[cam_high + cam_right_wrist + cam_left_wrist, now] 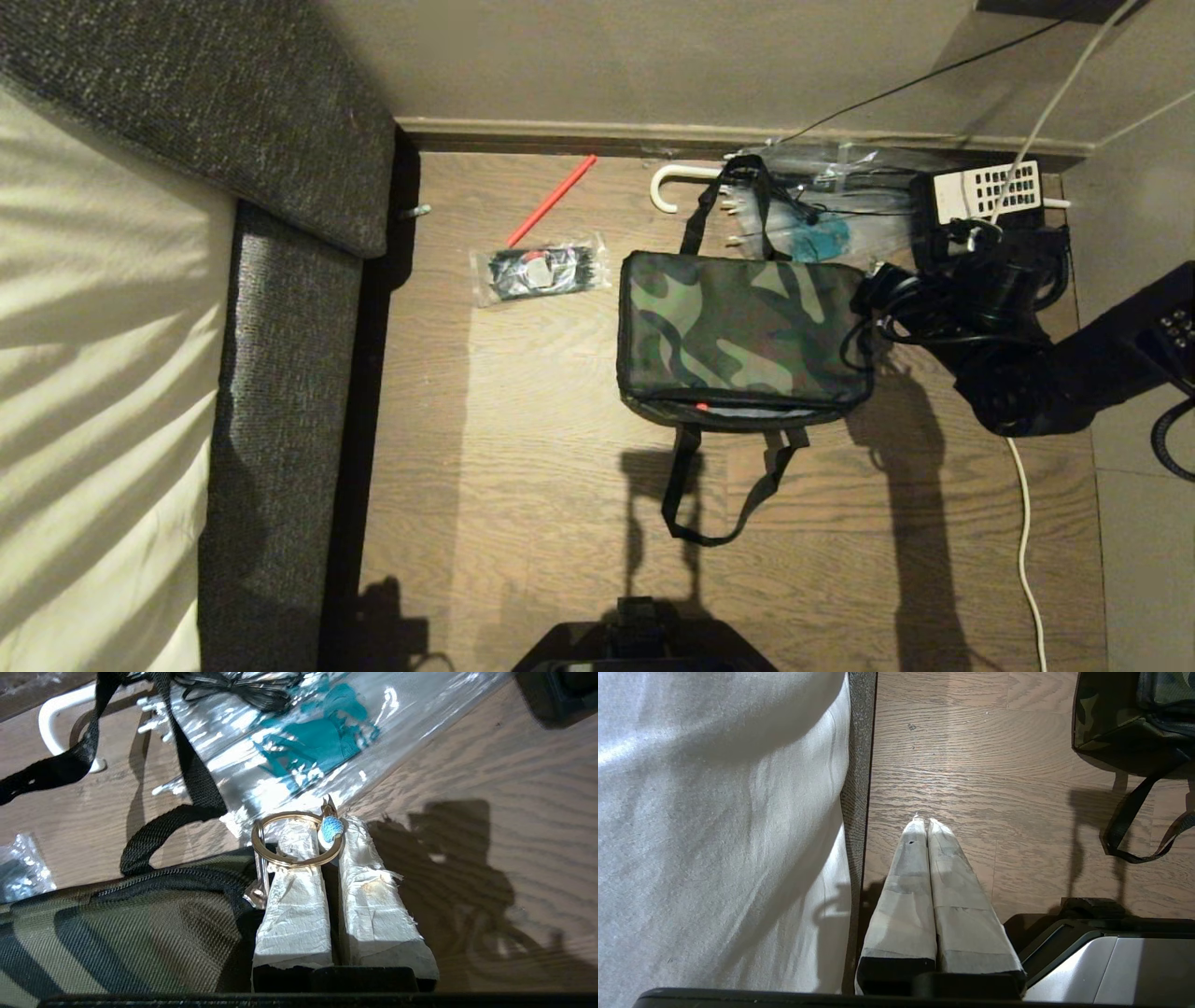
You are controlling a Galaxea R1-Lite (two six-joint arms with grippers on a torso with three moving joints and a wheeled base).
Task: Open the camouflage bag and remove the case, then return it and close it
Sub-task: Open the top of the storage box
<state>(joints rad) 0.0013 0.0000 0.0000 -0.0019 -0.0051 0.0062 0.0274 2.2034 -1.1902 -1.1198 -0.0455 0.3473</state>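
Your right end effector is at the far right corner of the camouflage bag. Its taped fingers are pressed almost together, pinching the brass key ring that serves as the zipper pull; a small blue-and-white bead hangs on the same ring. The ring lies across the fingertips rather than deep between the pads.

Risks from this position:

- Slip. The ring is thin, smooth metal held near the tips. A pull at an angle to the zipper track could let it rotate out of the pinch.
- Bag drag. The bag is soft and lies loose on the wooden floor. If the slider binds at the corner, the whole bag could slide instead of unzipping.
- Snagging. The black strap handle loops just beside the fingers, and a clear plastic packet with teal print lies just beyond them. The black telephone and its cables sit close to the bag's right end.

The case is not visible; judge it to be inside the bag, where a spot of red shows along the near edge.

The left end effector is parked beside the bed, fingers pressed together, holding nothing.
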